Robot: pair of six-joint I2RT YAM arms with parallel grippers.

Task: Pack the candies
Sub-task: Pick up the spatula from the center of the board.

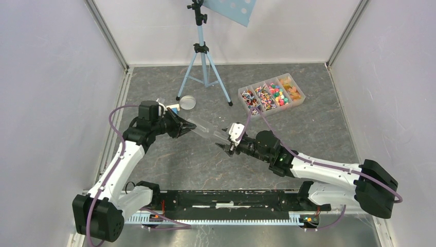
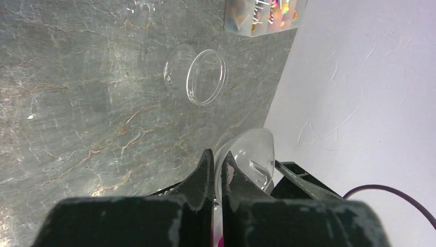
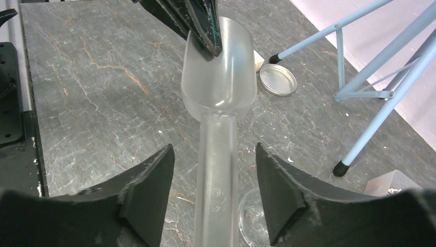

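The candies (image 1: 267, 95) fill a clear divided box (image 1: 300, 96) at the back right, also blurred at the top of the left wrist view (image 2: 262, 13). My left gripper (image 1: 186, 125) (image 2: 217, 157) is shut on the rim of a clear plastic scoop (image 1: 205, 129) (image 2: 254, 152) and holds it above the table. The scoop's bowl (image 3: 221, 77) is empty. My right gripper (image 1: 224, 139) (image 3: 214, 149) is open, its jaws on either side of the scoop's handle (image 3: 216, 170), not touching it.
A clear round container (image 2: 203, 76) lies on the table below the scoop, partly seen in the right wrist view (image 3: 252, 218). A metal lid (image 1: 186, 102) (image 3: 277, 80) and a blue-and-white block (image 1: 174, 108) lie by a light-blue tripod (image 1: 203, 56).
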